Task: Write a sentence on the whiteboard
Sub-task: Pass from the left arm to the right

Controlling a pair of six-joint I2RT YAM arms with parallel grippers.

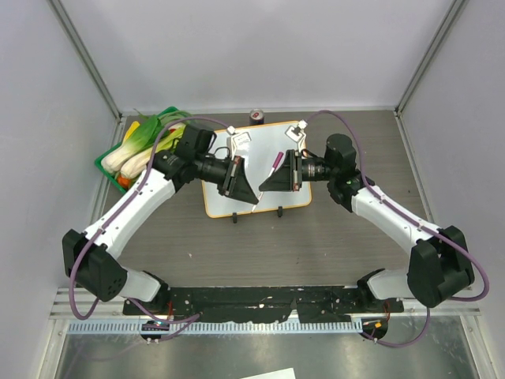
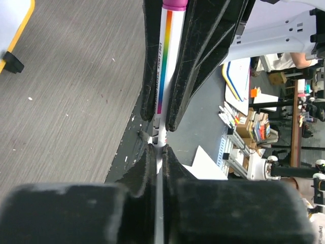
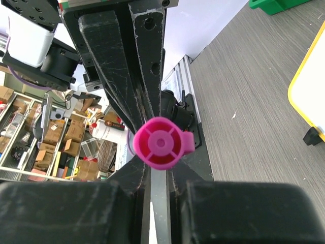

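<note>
Above the whiteboard [image 1: 217, 199], which lies flat in the middle of the grey-brown table [image 1: 331, 237] with its two black clips [image 1: 235, 216] on the near edge, both arms meet. In the top camera each arm reaches forward from its base, bends at the elbow and turns inward, so the two wrists face each other over the board. The marker [image 1: 276, 163] shows there only as a short white and pink stick between them. The uncovered part of the board is plain white. A green crate [image 1: 100, 163] of vegetables stands to the left of the board, and a small dark round object [image 1: 257, 117] just behind it.

The left wrist camera gives more. The left gripper [image 2: 160, 151] is closed on the thin tail of the marker, whose white barrel carries a rainbow stripe. The fingers [image 2: 200, 61] of the other arm press the barrel from both sides under the magenta cap [image 2: 174, 4].

The right wrist camera sees this cap end-on, round and pink, at the tips of the right gripper [image 3: 160, 169], which is clamped on the marker.
</note>
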